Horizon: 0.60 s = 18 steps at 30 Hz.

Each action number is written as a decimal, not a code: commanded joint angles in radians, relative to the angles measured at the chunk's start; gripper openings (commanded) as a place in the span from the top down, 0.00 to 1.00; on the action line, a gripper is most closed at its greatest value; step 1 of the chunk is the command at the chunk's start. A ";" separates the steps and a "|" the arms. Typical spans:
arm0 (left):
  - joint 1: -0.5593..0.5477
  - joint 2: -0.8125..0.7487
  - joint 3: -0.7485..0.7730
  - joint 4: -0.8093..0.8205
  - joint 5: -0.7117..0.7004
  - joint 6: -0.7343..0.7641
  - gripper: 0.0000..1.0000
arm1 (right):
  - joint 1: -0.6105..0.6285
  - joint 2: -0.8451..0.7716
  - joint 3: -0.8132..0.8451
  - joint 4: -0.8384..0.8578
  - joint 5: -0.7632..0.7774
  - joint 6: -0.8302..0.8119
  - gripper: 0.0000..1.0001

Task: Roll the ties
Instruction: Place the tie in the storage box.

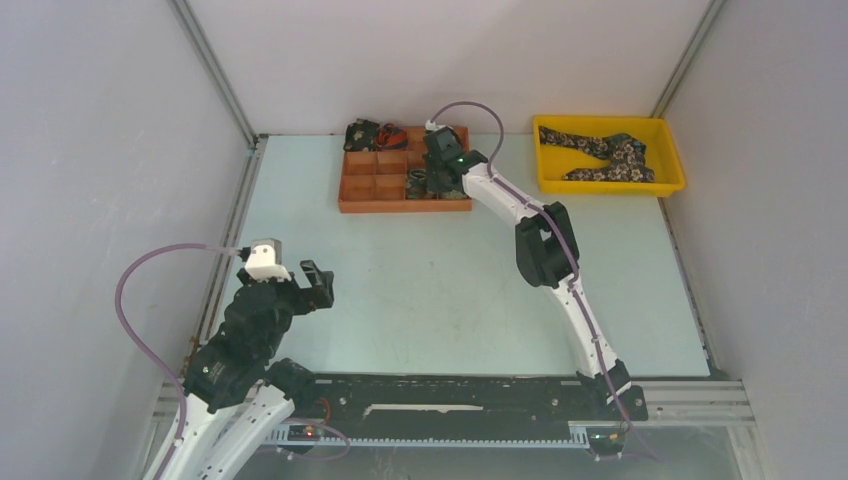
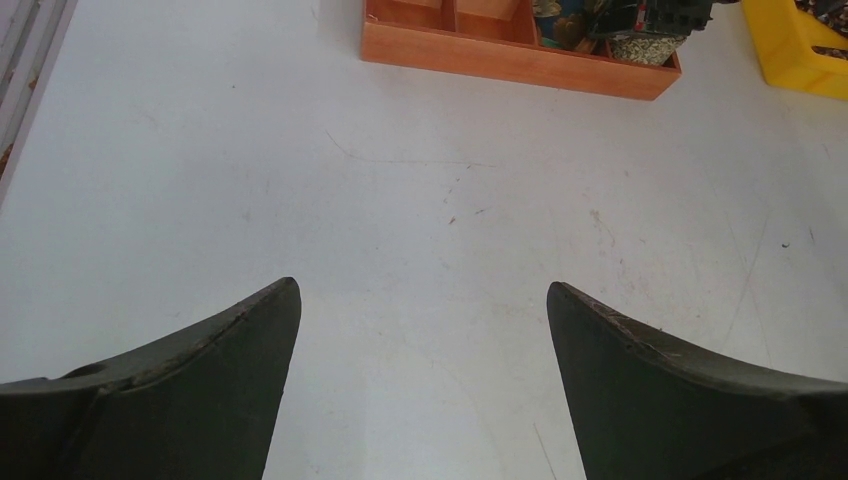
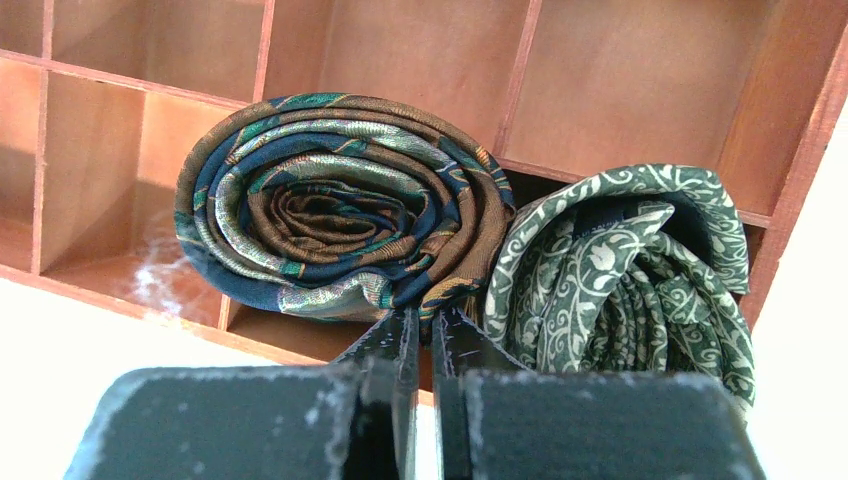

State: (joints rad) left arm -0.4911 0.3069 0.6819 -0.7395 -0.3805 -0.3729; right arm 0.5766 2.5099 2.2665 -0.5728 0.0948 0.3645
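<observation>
At the near left, the left gripper [image 2: 420,295] hovers over the bare table [image 2: 400,180] with its jaws spread wide and nothing between or touching them; no tie lies near it, and the nearest ones are well apart from it, farther off and to the right.

Farther out, the right arm reaches from the near right to the near-right corner of the wooden divided tray [image 1: 390,205]; the right gripper [image 3: 425,335] has its jaws pressed together with only a sliver between the tips. The tips sit at the lower edge of a brown-and-blue rolled tie [image 3: 340,230]; whether they pinch any fabric cannot be told. Just to the right of that coil and touching it lies a green-and-white rolled tie [image 3: 630,280], in the tray's right end compartment; the tray's thin dividers and rim stand close around both coils.

At the tray's far-left corner sit a dark coil [image 1: 360,133] and a red-and-dark coil [image 1: 392,137].

To the far right, apart from the tray, a yellow bin [image 1: 610,186] holds a loose dark floral tie [image 1: 605,155], lying unrolled and folded across it.
</observation>
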 commanded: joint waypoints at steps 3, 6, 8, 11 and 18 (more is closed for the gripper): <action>0.005 -0.006 -0.008 0.038 0.009 0.022 0.00 | 0.029 0.019 -0.002 -0.052 0.112 -0.022 1.00; 0.005 -0.009 -0.008 0.037 0.007 0.022 0.00 | 0.028 0.009 -0.012 -0.073 0.113 -0.004 1.00; 0.005 -0.011 -0.008 0.038 0.008 0.022 0.00 | 0.032 -0.009 -0.040 -0.078 0.113 0.009 0.98; 0.005 -0.013 -0.008 0.037 0.007 0.022 0.00 | 0.033 -0.058 -0.105 -0.058 0.111 0.030 0.92; 0.005 -0.017 -0.008 0.037 0.006 0.022 0.00 | 0.044 -0.161 -0.195 -0.038 0.129 0.033 0.81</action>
State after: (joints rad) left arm -0.4911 0.3035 0.6819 -0.7338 -0.3801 -0.3729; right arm 0.6186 2.4321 2.1174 -0.5228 0.1890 0.3946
